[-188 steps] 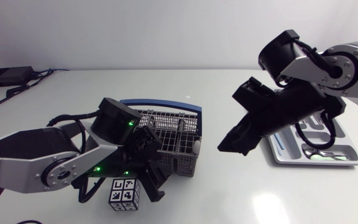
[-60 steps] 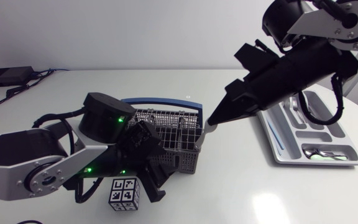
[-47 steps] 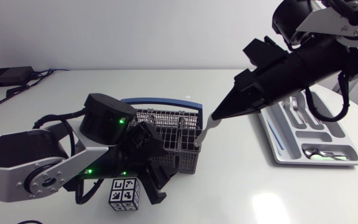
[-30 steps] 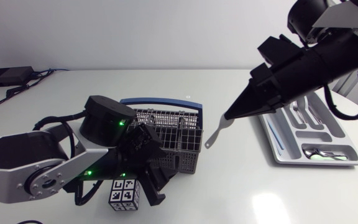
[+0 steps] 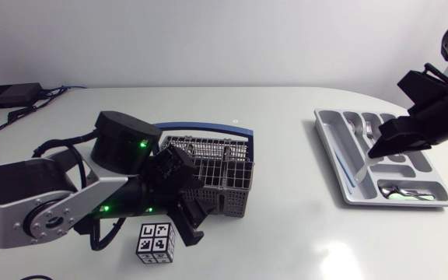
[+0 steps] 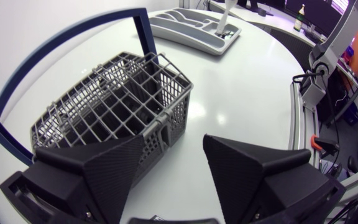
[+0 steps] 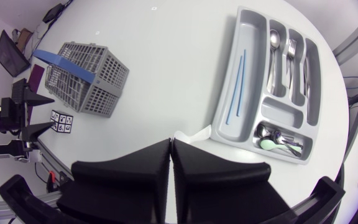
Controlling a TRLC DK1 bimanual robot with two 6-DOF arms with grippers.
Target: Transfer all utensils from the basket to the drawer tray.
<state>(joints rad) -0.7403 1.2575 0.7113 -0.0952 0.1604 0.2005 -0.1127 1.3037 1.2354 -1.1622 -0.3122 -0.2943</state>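
The grey wire basket [image 5: 212, 167] with a blue handle stands left of centre; the left wrist view shows no utensil in its compartments [image 6: 114, 106]. My left gripper [image 5: 185, 214] sits low at the basket's front corner, open [image 6: 176, 142], with one finger against the basket wall and the other apart from it. My right gripper [image 5: 373, 152] hangs over the grey drawer tray [image 5: 329, 128], shut on a white utensil [image 5: 360, 167] that points down toward the tray's long compartment. A good length of the pale utensil [image 7: 184, 135] shows past the shut fingers [image 7: 171, 142].
The tray [image 7: 229, 121] holds spoons and forks [image 7: 288, 53], two blue sticks [image 7: 235, 87] and small utensils [image 7: 278, 140] in the end compartment. A black-and-white marker cube [image 5: 156, 241] stands just in front of the basket, by my left arm.
My right arm lifted the white utensil out of the basket and carried it right, to above the tray. My left arm stayed by the basket.
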